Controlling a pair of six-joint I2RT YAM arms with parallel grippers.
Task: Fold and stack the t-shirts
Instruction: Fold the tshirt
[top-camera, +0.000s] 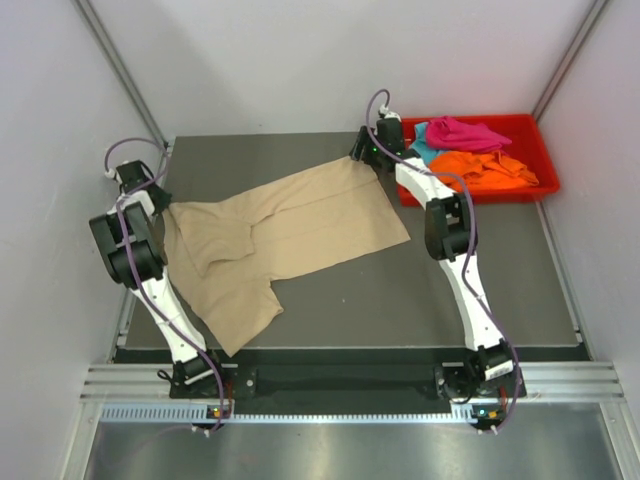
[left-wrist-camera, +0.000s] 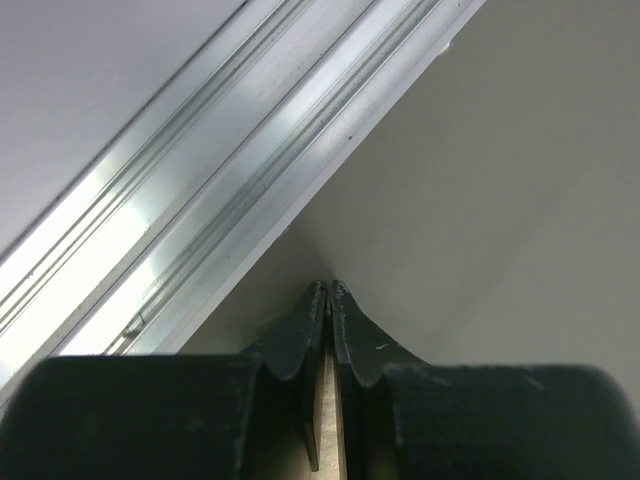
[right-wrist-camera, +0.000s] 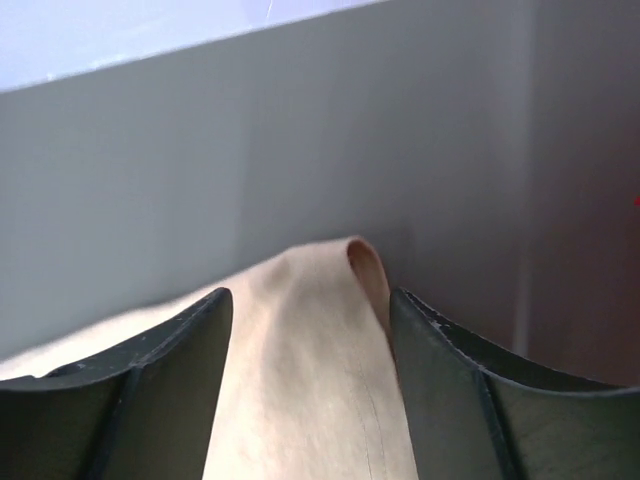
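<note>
Currently, we have the beige t-shirt (top-camera: 290, 225) lying spread on the dark table (top-camera: 480, 290), its long axis running from the left arm's side toward the far right. The left gripper (left-wrist-camera: 327, 292) sits at the shirt's left end, jaws pressed together on a thin sliver of tan cloth. The right gripper (right-wrist-camera: 312, 295), the nearer one to the far right corner, straddles a raised fold of that corner, jaws apart, cloth directly between them. We judge the fabric soft, matte and lightly creased. The magenta t-shirt (top-camera: 465, 132), orange t-shirt (top-camera: 490, 170) and teal t-shirt (top-camera: 422, 148) lie bunched in the red tray (top-camera: 545, 165).
</note>
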